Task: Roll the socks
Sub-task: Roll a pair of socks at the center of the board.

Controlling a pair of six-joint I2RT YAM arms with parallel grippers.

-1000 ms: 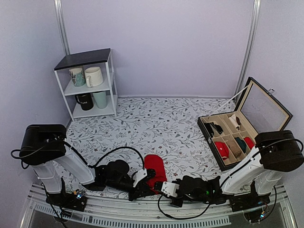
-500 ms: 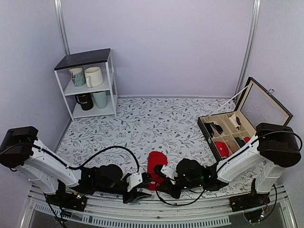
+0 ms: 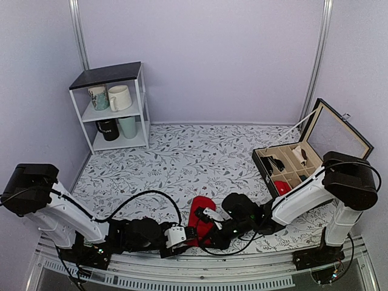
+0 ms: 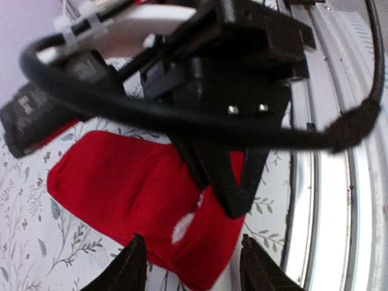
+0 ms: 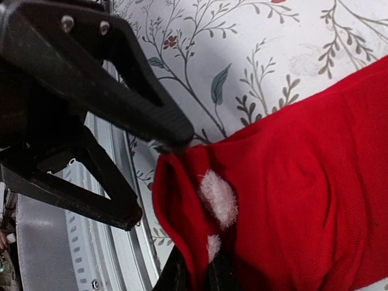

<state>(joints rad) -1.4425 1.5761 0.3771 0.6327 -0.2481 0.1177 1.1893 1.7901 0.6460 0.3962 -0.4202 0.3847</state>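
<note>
Right pincer (image 5: 194, 270) is clenched on a raised fold at the near end of the socks (image 5: 303, 176), with red fabric pinched between its two fingers. Left pincer (image 4: 191, 267) is released: its jaws stand apart, with the near edge of the socks lying in the gap between the tips and no grip visible. The surface (image 3: 200, 154) is a floral-patterned sheet with walls on the left, the far and the right sides. A broad bare area lies between the arms and the far wall. The shelf unit (image 3: 115, 106) stands in the far-left corner and holds mugs. The compartmented case (image 3: 337, 138) stands at the right edge with its lid raised. Both are well apart from the working point. The metal rail (image 4: 321, 182) runs along the near edge, and the socks lie just beside it at the centre, so room on the near side is tight. The left arm (image 3: 79, 215) drops from its shoulder and lies low along the rail, reaching rightward. The right arm (image 3: 303, 194) slopes down from its shoulder and reaches leftward, its wrist low over the surface. The two pincers meet tip to tip over the near end of the socks. A white fluff patch (image 5: 218, 197) sits on the gripped fold.
</note>
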